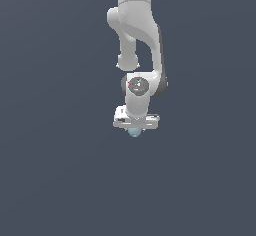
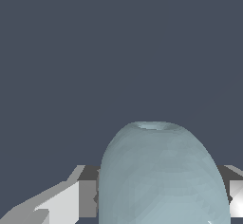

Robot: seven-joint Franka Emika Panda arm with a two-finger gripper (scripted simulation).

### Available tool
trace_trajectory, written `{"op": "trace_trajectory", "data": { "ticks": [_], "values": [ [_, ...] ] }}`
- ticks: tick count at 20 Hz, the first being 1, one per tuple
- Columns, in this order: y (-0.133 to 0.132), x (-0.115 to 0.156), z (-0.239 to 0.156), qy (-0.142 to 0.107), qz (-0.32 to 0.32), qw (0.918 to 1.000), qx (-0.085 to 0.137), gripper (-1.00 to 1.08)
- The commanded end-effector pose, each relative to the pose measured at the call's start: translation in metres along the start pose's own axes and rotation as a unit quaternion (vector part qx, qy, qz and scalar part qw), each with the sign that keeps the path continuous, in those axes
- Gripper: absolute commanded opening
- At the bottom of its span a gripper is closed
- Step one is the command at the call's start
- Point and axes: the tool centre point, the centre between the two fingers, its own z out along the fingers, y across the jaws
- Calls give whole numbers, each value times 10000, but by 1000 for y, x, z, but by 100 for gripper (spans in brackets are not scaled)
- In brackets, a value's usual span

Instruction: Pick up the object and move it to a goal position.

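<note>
The fingers [image 2: 59, 204] flank the object [image 2: 161, 175] on both sides in the wrist view: one pale finger shows on one side of it and a sliver of the other at the far edge of the picture, with the object filling the gap between them. They look closed against it, though the exact contact lines are hidden by the object's own bulk, so I judge this a grip rather than see it plainly.

In the exterior view the gripper [image 1: 135, 128] points straight down from the arm [image 1: 137, 35], and the object [image 1: 134, 132] peeps out just below the gripper's flat body, centred under it. Only its lower part shows; the rest is tucked up between the fingers. The object is egg-shaped, so it has a long axis.

The relation that matters: the object lies directly between the fingers, on the gripper's centreline, neither ahead nor to one side. Whether it rests on the worktop [image 1: 50, 180] or hangs clear cannot be told, since the plain dark surface gives no shadow or edge to judge height by.

No goal marker appears in either view, so the direction of the carry cannot be read here. There are no containers in sight.
</note>
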Motion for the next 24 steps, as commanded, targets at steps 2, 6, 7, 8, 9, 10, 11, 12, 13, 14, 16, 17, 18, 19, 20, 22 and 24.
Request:
{"op": "trace_trajectory", "data": {
  "ticks": [2, 6, 7, 8, 9, 10, 11, 12, 13, 14, 16, 17, 18, 19, 20, 22, 24],
  "values": [
    [3, 1, -6, 4, 2, 10000, 0, -100],
    [12, 1, -23, 4, 2, 10000, 0, -100],
    [15, 2, -28, 4, 2, 10000, 0, -100],
    [18, 2, -35, 4, 2, 10000, 0, -100],
    [22, 2, -42, 4, 2, 10000, 0, -100],
    [26, 3, -49, 4, 2, 10000, 0, -100],
    [30, 3, -57, 4, 2, 10000, 0, -100],
    [34, 4, -66, 2, 2, 10000, 3, -100],
    [39, 4, -75, 2, 2, 10000, 3, -100],
    [44, 5, -84, 2, 2, 10000, 3, -100],
    [54, 6, -105, 2, 2, 10000, 3, -100],
    [60, 6, -116, 2, 2, 10000, 3, -100],
    [66, 7, -127, 2, 2, 10000, 6, -100],
    [71, 8, -138, 2, 2, 10000, 6, -100],
    [77, 8, -149, 2, 2, 10000, 6, -100],
    [88, 10, -172, 2, 2, 10000, 6, -100],
    [100, 11, -194, 2, 2, 10000, 6, -100]
  ]
}}
